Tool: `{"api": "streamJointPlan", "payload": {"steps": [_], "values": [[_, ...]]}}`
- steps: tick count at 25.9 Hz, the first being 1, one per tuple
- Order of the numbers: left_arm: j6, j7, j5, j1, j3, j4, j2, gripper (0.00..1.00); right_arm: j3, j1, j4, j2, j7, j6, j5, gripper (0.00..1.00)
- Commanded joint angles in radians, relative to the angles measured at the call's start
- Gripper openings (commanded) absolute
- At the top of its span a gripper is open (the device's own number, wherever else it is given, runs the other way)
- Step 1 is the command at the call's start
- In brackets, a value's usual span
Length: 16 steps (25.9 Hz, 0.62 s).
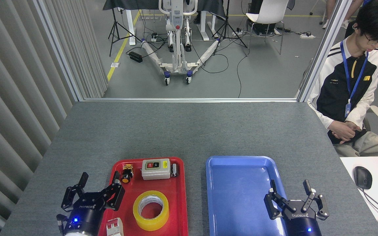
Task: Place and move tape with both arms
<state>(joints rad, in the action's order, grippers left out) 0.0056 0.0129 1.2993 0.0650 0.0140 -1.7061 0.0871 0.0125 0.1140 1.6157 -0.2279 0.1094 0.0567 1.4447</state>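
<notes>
Tape (151, 210): yellow roll with a white core, lying flat on its side in the near half of the red tray, hole facing up; nothing grips it.
Red tray (182, 203): on the grey table, left of centre; besides the roll it holds a white switch box, a small orange-capped button part, a small grey metal piece and a white clip-like part at the near edge.
Switch box (156, 169): at the tray's far end, red and black buttons on top; the grey piece (175, 170) is just beside its right side, the button part (126, 173) to its left.
White part (115, 227): near left corner of the tray, just left of the roll.
Left gripper (98, 189): fingers spread wide, holding nothing, over the tray's left rim, near the roll but apart from it.
Right gripper (294, 194): fingers spread wide, holding nothing, over the right side of the blue tray.
Blue tray (238, 183): right of the red one, a gap between them.
Table (189, 131): grey, far half bare.
Person (353, 85): seated past the table's right edge, hands together in the lap.
Mouse (362, 177): black, on a white desk at the right.
</notes>
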Motion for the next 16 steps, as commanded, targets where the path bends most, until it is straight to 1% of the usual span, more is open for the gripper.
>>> {"api": "streamJointPlan", "payload": {"steps": [1, 4, 6, 12, 16], "values": [[0.004, 0.001, 0.0, 0.001, -0.002, 0.0, 0.0, 1.0, 0.001, -0.008, 0.009, 0.005, 0.003, -0.006, 0.005, 1.0], [0.001, 0.036, -0.003, 0.001, 0.001, 0.02, 0.008, 1.0, 0.003, -0.011, 0.006, 0.001, 0.003, -0.005, 0.005, 1.0], [0.002, 0.035, -0.005, 0.001, 0.003, 0.016, 0.008, 1.0, 0.003, -0.011, 0.001, -0.005, 0.004, -0.001, 0.005, 1.0], [0.002, 0.035, -0.012, 0.002, 0.001, 0.013, 0.014, 1.0, 0.004, -0.007, 0.009, -0.001, 0.003, 0.002, 0.005, 1.0], [0.001, 0.045, -0.038, 0.035, 0.009, -0.024, 0.074, 1.0, 0.003, -0.007, 0.0, -0.01, 0.003, 0.011, 0.003, 1.0]]}}
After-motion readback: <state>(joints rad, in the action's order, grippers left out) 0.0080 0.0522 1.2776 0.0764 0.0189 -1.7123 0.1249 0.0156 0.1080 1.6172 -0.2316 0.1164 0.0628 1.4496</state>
